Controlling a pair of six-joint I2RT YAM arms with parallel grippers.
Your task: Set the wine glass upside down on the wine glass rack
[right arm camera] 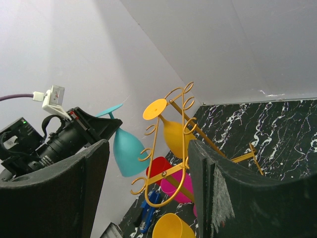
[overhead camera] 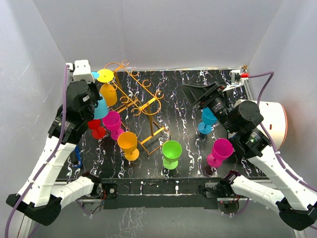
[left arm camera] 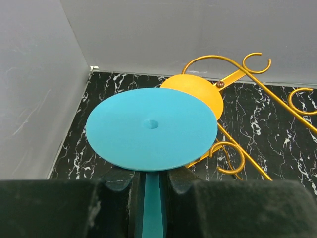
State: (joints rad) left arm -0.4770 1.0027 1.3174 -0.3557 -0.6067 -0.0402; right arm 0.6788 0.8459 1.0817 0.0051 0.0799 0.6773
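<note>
A: Where's the left arm point(overhead camera: 49, 158)?
B: Reaching up the left side. The left gripper point(left arm camera: 151, 184) is raised at the far left, its jaws pinching the stem of a teal wine glass point(left arm camera: 151, 130).
A: And the right arm point(overhead camera: 277, 166)?
B: Bent at the right. The right gripper point(right arm camera: 148, 148) points left, fingers spread wide, holding nothing.

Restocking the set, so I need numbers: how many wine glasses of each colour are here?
Teal glasses: 2
Magenta glasses: 2
Orange-yellow glasses: 2
Red glasses: 1
Green glasses: 1
Total: 8 glasses
</note>
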